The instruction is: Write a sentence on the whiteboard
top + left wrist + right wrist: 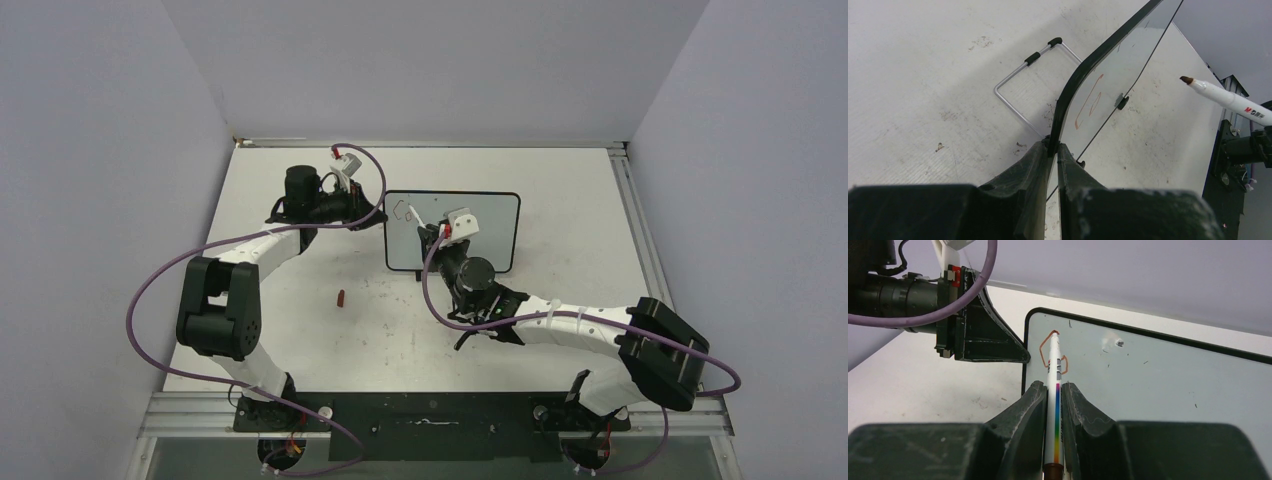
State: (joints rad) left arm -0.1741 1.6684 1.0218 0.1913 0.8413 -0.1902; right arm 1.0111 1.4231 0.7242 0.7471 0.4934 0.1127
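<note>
The whiteboard (480, 228) stands upright at the table's middle, black-framed. My left gripper (372, 215) is shut on its left edge; in the left wrist view the fingers (1034, 165) pinch the frame of the board (1108, 75). My right gripper (440, 238) is shut on a white marker (1054, 390) with a rainbow stripe, its tip held at the board's upper left corner. The sentence (1050, 351) shows only as a red "C" and part of one more letter; it also shows in the left wrist view (1089, 102). The marker tip (1187, 80) stands a little off the board there.
A red marker cap (341, 297) lies on the table left of the board's front. The board's wire stand (1020, 82) reaches out behind it. Grey walls close in the table on three sides. A metal rail (640, 230) runs along the right edge.
</note>
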